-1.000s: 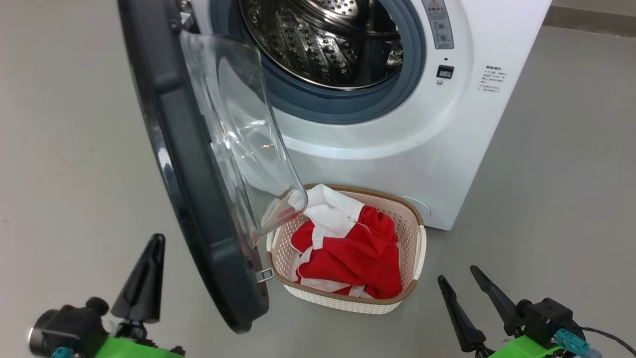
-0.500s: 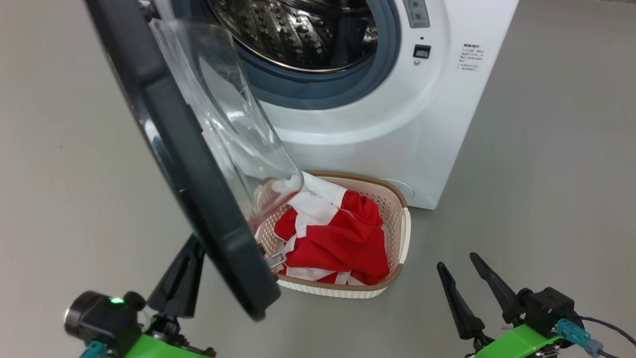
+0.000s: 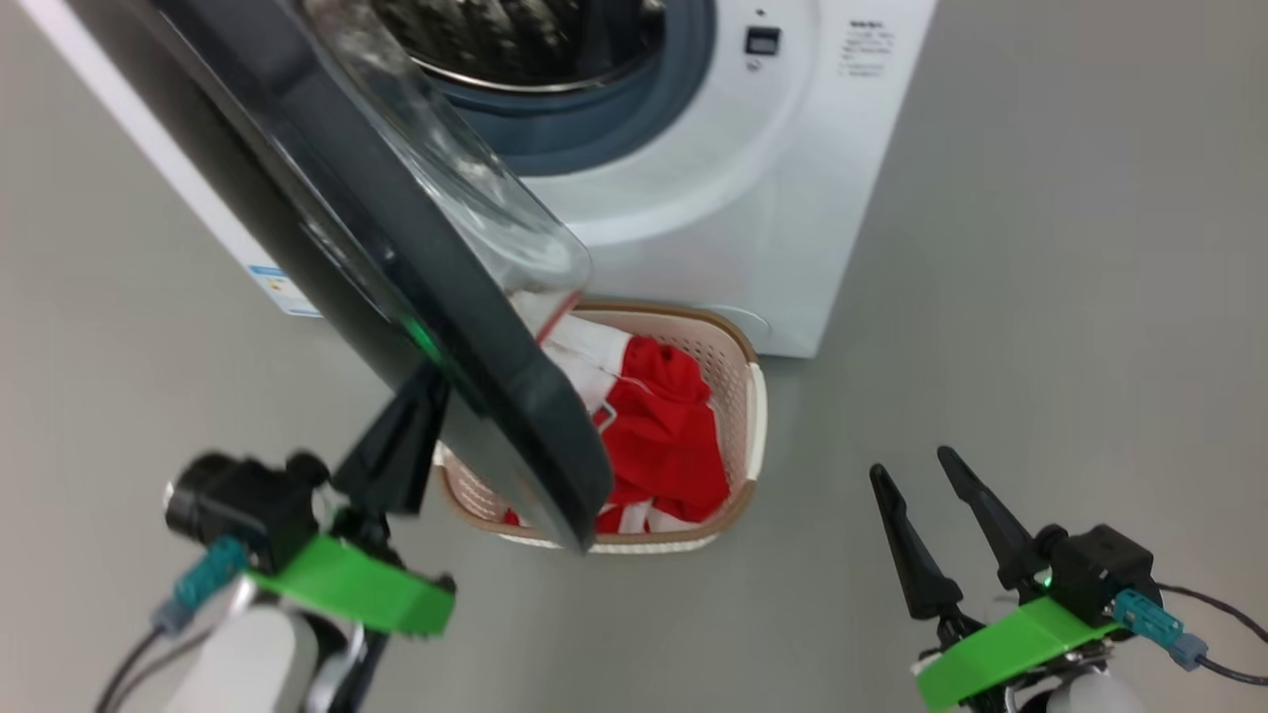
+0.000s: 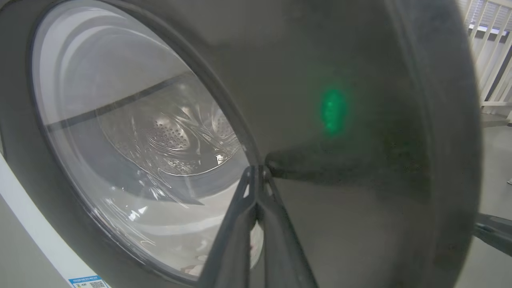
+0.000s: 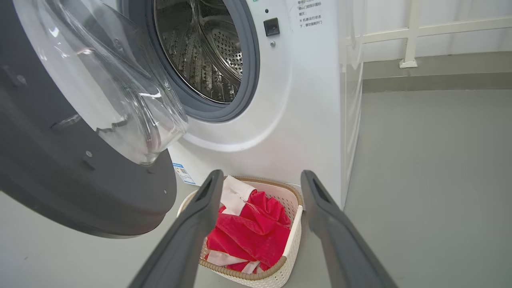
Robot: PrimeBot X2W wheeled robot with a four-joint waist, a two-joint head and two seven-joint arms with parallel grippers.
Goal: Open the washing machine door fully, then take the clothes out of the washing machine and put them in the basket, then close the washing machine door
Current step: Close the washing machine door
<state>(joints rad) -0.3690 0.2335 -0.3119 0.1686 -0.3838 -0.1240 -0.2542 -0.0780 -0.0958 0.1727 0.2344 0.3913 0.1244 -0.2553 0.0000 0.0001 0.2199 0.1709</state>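
The washing machine (image 3: 713, 198) stands with its steel drum (image 5: 208, 52) showing no fabric. The washing machine door (image 3: 396, 267) hangs partly open, its glass bowl (image 3: 466, 178) over the basket's far-left part. My left gripper (image 3: 416, 416) is shut, and its tips (image 4: 256, 170) rest against the door's (image 4: 340, 200) black outer rim beside the window (image 4: 140, 140). The red and white clothes (image 3: 664, 436) lie in the cream basket (image 3: 755, 426) on the floor before the machine. My right gripper (image 3: 911, 462) is open and holds nothing, to the right of the basket (image 5: 294, 236), with the clothes (image 5: 248, 236) seen between its fingers (image 5: 262, 176).
Grey floor (image 3: 1040, 297) spreads to the right of the machine and basket. A white railing (image 5: 408, 36) runs along the back wall. A small blue label (image 3: 282, 289) sits low on the machine's left side.
The head view has shifted. My left gripper has come forward to the door's outer face. The door now leans further over the basket. My right gripper stays open and hardly moves.
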